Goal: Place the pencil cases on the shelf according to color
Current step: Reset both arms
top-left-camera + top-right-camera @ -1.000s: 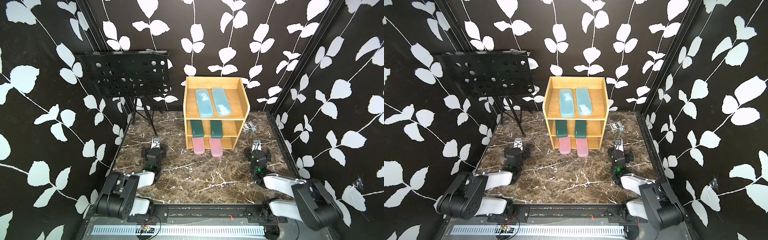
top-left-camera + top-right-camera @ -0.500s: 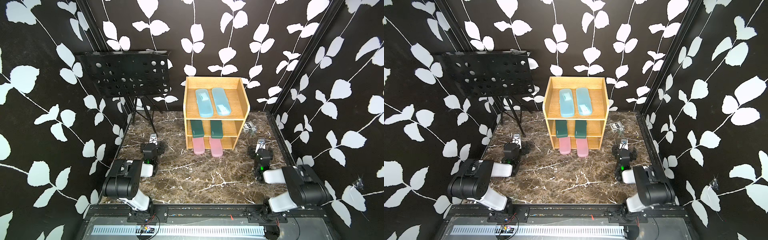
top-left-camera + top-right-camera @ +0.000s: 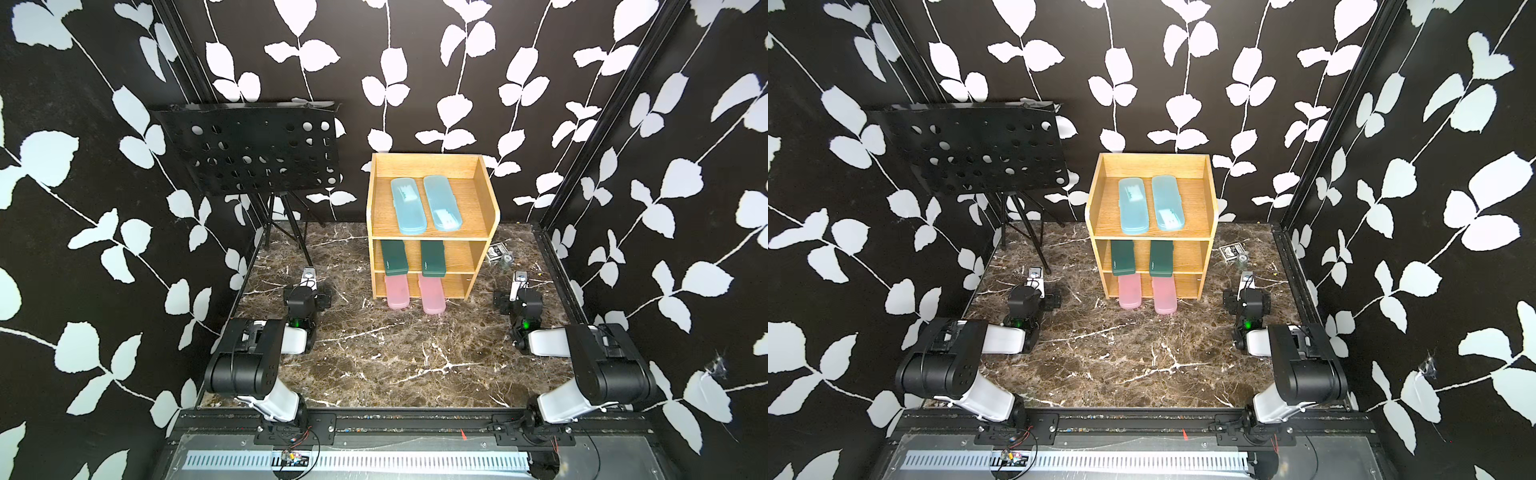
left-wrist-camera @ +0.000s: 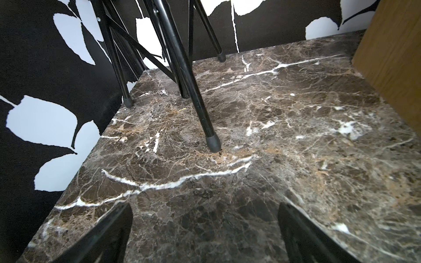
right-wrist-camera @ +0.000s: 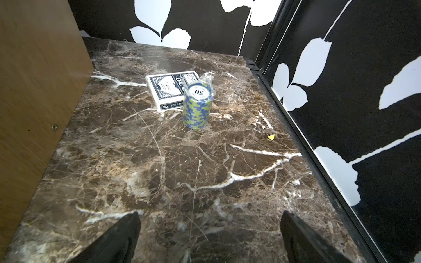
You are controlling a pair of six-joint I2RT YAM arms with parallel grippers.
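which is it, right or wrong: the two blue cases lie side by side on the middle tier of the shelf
Wrong tier. The two blue cases lie side by side on the top tier of the shelf, as both top views show; the green cases hold the middle one.

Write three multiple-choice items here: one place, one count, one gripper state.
1. On which tier of the light-oak wooden shelf lie the two translucent light blue pencil cases? A top; B middle; C bottom.
2. How many opaque dark green rectangular pencil cases are shelved? A one; B two; C three.
3. The right gripper is: A open, empty; B shut on a case; C shut, empty.
Answers: A, both lie on the top board; B, two sit side by side on the middle tier; A, its fingers stand apart over the brown marble tabletop.
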